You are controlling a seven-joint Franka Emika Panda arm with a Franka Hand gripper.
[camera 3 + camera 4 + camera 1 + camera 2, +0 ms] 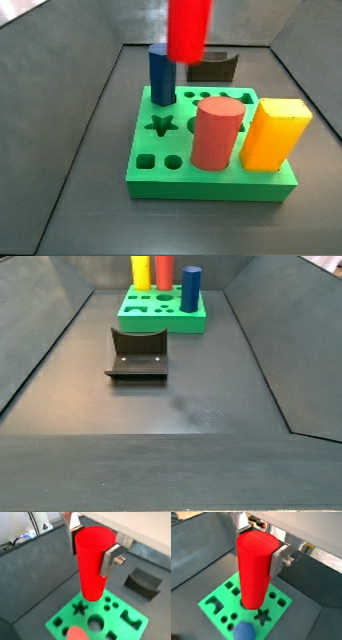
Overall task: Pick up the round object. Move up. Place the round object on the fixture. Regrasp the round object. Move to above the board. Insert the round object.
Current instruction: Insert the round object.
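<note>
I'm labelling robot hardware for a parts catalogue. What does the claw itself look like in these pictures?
In both wrist views the claw has two flat silver metal finger plates; one plate carries a round silver bolt head near its lower end. Above the fingers sits a pale, whitish body. Its dark pads, any cables and any markings cannot be made out. The side views show none of the claw.

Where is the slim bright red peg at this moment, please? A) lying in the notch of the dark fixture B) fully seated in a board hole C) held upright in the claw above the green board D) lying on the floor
C: the claw grips the slim red peg upright, its lower end hanging over the green board.
</note>
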